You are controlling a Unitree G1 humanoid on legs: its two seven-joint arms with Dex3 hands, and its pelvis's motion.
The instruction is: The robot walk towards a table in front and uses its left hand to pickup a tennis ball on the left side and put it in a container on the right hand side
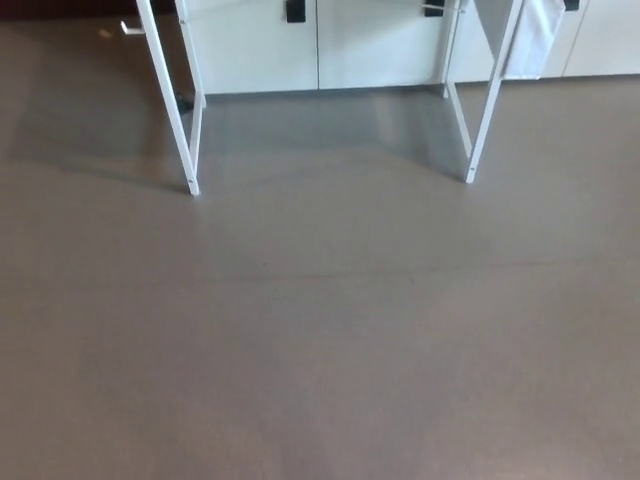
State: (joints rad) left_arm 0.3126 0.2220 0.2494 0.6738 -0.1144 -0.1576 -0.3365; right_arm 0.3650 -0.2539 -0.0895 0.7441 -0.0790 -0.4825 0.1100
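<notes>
Four white bench legs show: a near left leg (pixel 168 100), a near right leg (pixel 491 100), a far left leg (pixel 190 50) and a far right leg (pixel 449 50). Three black handles sit on the far white cabinets (pixel 250 45): a left handle (pixel 295 10), a middle handle (pixel 433 9) and a right handle (pixel 571 4). There is one grey floor (pixel 320 350).

table legs (pixel 191 165), upper ends off-frame

Dull grey-brown floor (pixel 320 350) across nearly the whole view. Two sets of slanted white table legs, one upper left (pixel 168 100), one upper right (pixel 491 100), feet on the floor. Behind, white cabinet fronts (pixel 260 50) with a black handle (pixel 295 10). Pale cloth (pixel 530 40) hanging beside the right legs.
</notes>
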